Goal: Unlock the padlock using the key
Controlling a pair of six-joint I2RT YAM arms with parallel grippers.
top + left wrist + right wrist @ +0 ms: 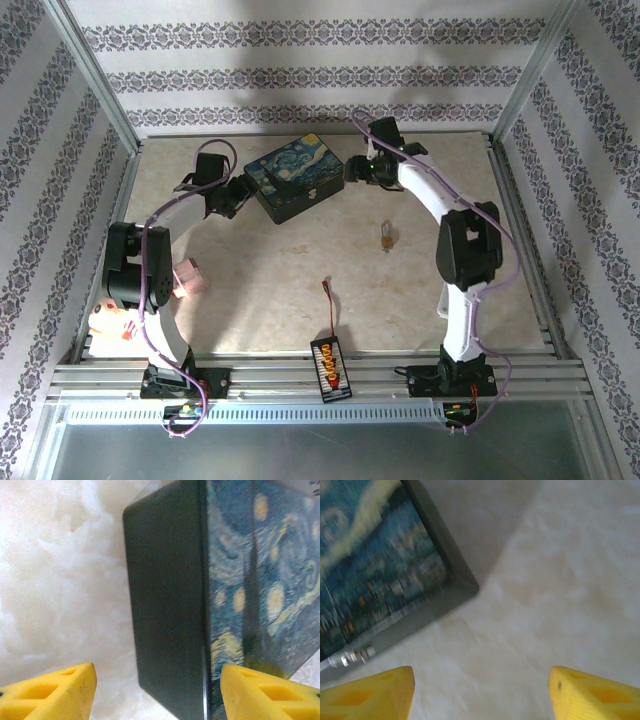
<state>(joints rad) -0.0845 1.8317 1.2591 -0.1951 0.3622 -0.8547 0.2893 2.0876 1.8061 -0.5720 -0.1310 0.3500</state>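
The padlock lies on the table, right of centre and well apart from both grippers. It is a tiny brass speck from above, and the key cannot be told apart from it at that size.

The box sits at the far middle of the table, turned at an angle. The left gripper is at the box's left end. In its wrist view the yellow fingers stand spread. A dark side wall and one corner of the box run between them, and bare table shows between the left finger and the box. They grip nothing.

The right gripper is just beside the box's right end. Its fingers are also spread, with bare table between them. In that view a corner of the box lies to the upper left, and a small silver latch juts from its dark edge.

A wire lead with a red tip lies near the middle. It runs back to a black board at the near edge. A pink block sits by the left arm.
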